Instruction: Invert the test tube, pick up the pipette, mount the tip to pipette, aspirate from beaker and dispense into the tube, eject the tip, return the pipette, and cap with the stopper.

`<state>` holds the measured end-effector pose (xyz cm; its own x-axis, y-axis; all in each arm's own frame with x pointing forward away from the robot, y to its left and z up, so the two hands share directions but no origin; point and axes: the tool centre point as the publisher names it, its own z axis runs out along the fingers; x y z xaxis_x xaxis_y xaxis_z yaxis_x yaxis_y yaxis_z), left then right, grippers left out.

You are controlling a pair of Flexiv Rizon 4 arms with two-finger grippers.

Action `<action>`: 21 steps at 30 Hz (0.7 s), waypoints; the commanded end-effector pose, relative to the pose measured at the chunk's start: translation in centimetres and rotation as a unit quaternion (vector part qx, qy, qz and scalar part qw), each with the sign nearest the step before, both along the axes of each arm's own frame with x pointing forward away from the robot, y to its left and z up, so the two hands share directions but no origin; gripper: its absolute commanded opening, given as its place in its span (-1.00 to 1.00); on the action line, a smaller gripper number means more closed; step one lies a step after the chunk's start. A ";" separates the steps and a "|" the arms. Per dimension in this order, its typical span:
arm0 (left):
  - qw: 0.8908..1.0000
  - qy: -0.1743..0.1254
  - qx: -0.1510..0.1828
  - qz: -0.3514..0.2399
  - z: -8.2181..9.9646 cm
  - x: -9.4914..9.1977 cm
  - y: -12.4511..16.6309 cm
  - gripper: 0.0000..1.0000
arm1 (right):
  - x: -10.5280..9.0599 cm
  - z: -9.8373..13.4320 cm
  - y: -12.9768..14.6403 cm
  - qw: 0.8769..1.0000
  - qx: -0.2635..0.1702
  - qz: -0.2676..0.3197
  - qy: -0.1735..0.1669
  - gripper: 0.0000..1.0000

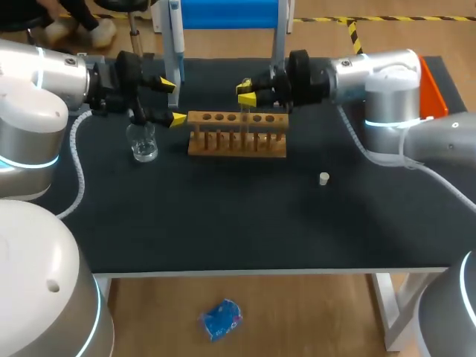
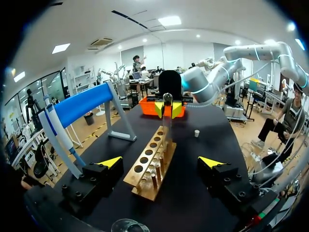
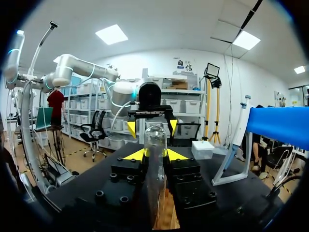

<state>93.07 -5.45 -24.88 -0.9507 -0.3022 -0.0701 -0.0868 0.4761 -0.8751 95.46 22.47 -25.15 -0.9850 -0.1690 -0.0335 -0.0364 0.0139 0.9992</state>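
A clear test tube [image 3: 155, 137] stands upright with its rounded end up, and my right gripper [image 3: 155, 154] is shut on it. In the head view this gripper [image 1: 246, 92] holds the tube [image 1: 244, 117] by its top, its lower part still in the wooden rack [image 1: 238, 145]. My left gripper [image 1: 172, 101] is open at the rack's left end, above the glass beaker [image 1: 141, 141]. Seen from the left wrist, the rack [image 2: 149, 166] lies between and ahead of the open left gripper [image 2: 160, 162], with the held tube [image 2: 167, 104] at its far end. The pipette [image 1: 175, 37] hangs on its stand. A white stopper [image 1: 323, 178] lies on the mat.
The blue pipette stand [image 1: 230, 13] is at the table's back edge behind the rack. An orange box [image 1: 431, 85] sits at the far right behind my right arm. The black mat [image 1: 223, 223] spreads in front of the rack.
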 end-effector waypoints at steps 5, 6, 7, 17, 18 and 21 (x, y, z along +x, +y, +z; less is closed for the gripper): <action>1.000 0.001 0.001 -0.002 0.0 0.1 0.1 1.00 | -0.3 1.2 -0.2 1.000 -0.008 0.005 -0.006 -1.00; 1.000 0.001 0.001 -0.002 0.0 0.1 0.1 1.00 | -0.3 1.3 -0.2 1.000 -0.008 0.005 -0.006 -1.00; 1.000 0.001 0.001 -0.002 0.0 0.1 0.1 1.00 | -0.3 1.5 -0.2 1.000 -0.008 0.005 -0.006 -1.00; 1.000 0.001 0.001 -0.002 0.0 0.1 0.1 1.00 | -0.8 3.3 -0.1 1.000 -0.004 0.013 -0.003 -1.00; 1.000 0.001 0.001 -0.002 0.0 0.1 0.1 1.00 | -0.8 3.4 -0.1 1.000 -0.005 0.014 -0.004 -1.00; 1.000 0.001 0.001 -0.002 0.0 0.1 0.1 1.00 | -0.9 4.2 -0.2 1.000 -0.005 0.015 -0.005 -1.00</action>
